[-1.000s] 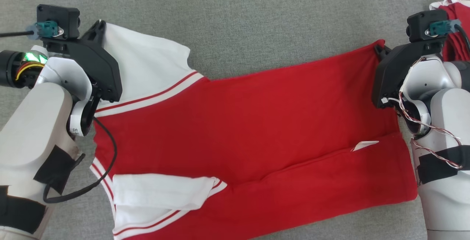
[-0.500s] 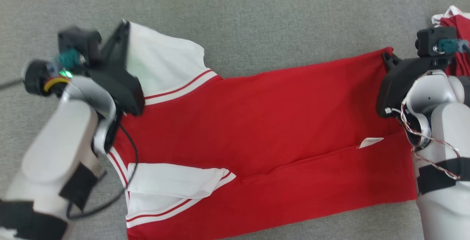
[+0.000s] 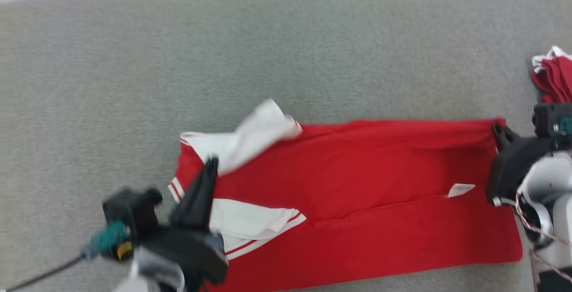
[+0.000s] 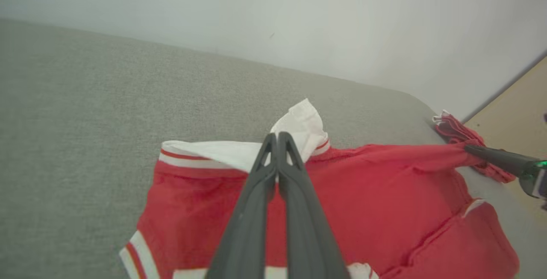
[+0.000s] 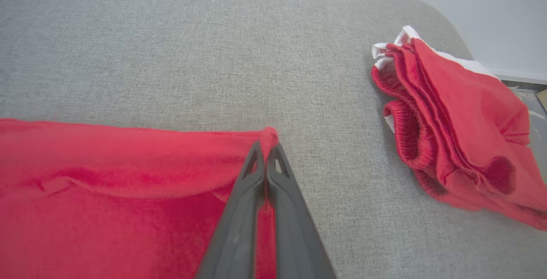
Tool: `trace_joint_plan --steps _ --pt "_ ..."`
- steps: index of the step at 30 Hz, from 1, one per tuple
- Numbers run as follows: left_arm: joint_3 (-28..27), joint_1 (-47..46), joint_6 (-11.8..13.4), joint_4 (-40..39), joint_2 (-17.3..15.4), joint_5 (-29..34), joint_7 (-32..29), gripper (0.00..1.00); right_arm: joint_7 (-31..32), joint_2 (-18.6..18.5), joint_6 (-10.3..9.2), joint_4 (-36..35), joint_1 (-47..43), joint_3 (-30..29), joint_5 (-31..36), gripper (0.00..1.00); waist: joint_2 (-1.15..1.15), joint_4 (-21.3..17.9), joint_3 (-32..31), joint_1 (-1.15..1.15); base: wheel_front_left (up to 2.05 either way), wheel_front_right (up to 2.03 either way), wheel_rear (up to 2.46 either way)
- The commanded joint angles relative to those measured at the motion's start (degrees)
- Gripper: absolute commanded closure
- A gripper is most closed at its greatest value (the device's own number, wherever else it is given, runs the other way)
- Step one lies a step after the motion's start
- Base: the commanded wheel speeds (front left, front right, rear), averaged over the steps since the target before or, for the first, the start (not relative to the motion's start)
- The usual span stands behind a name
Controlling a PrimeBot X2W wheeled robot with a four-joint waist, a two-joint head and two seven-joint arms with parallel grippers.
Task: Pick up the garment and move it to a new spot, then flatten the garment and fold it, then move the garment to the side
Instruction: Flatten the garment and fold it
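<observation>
A red garment (image 3: 380, 202) with white sleeves lies stretched on a grey fabric surface (image 3: 134, 82), its long axis running side to side across the head view. The sleeve end points to the robot's left and the plain red hem to its right. The near long edge is folded over the body, and the fold's edge runs as a slanted line along the length. A small white tag (image 3: 460, 190) shows beside that line, near the hem end.

The left gripper (image 3: 211, 167) stands at the sleeve end, its two dark fingers pressed together. In the left wrist view its tips (image 4: 277, 137) meet the far white sleeve (image 3: 250, 140), which is turned up and over the red body, blurred in the head view; the cloth appears pinched between them. The other white sleeve (image 3: 250, 222) lies flat on the near part of the garment, just beside the left gripper's body.

The right gripper (image 3: 497, 129) is clamped on the far corner of the hem, and in the right wrist view (image 5: 267, 145) red cloth bunches over its closed tips.

A second red-and-white cloth (image 5: 461, 129) lies crumpled on the same surface, apart from the garment, beyond the hem corner at the robot's right.
</observation>
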State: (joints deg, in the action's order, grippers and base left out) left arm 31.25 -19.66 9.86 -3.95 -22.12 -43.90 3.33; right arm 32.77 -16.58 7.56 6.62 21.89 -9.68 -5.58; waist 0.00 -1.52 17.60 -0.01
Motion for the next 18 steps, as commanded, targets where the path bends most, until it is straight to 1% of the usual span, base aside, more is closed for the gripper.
trace_joint_plan --steps 1,4,9,13,15,18 --pt "0.4 3.1 0.8 -2.1 -0.2 -1.3 -0.9 1.00 0.5 -0.3 -0.14 -0.7 -2.0 -0.2 -0.4 1.00 0.00 2.2 -2.4 0.01 0.00 0.00 0.00" --pt "0.9 7.7 2.4 -5.5 -0.8 -2.7 -2.2 1.00 1.2 -0.7 -0.14 -2.1 -5.3 -1.0 -1.0 1.00 0.00 3.2 -3.7 0.01 0.00 0.00 0.00" --pt "2.1 11.9 3.0 -7.2 -0.5 -4.5 -3.3 1.00 2.1 -0.9 -0.14 -4.6 -9.5 -1.9 -2.2 1.00 0.00 4.0 -5.3 0.01 0.00 0.00 0.00" --pt "1.9 13.8 3.6 -7.1 -0.6 -5.6 -3.5 1.00 1.9 -0.7 -0.14 -7.1 -11.5 -2.8 -2.4 1.00 0.00 4.0 -5.8 0.01 0.00 0.00 0.00" --pt "1.6 14.4 3.9 -6.7 -1.2 -5.6 -3.4 1.00 2.2 -0.5 -0.14 -7.9 -12.4 -3.0 -2.4 1.00 0.00 3.8 -6.0 0.01 0.00 0.00 0.00" --pt "1.8 15.2 3.7 -5.6 -1.3 -6.3 -3.9 1.00 3.2 -0.4 -0.14 -8.6 -13.9 -2.9 -2.5 1.00 0.00 3.5 -6.0 0.01 0.00 0.00 0.00"
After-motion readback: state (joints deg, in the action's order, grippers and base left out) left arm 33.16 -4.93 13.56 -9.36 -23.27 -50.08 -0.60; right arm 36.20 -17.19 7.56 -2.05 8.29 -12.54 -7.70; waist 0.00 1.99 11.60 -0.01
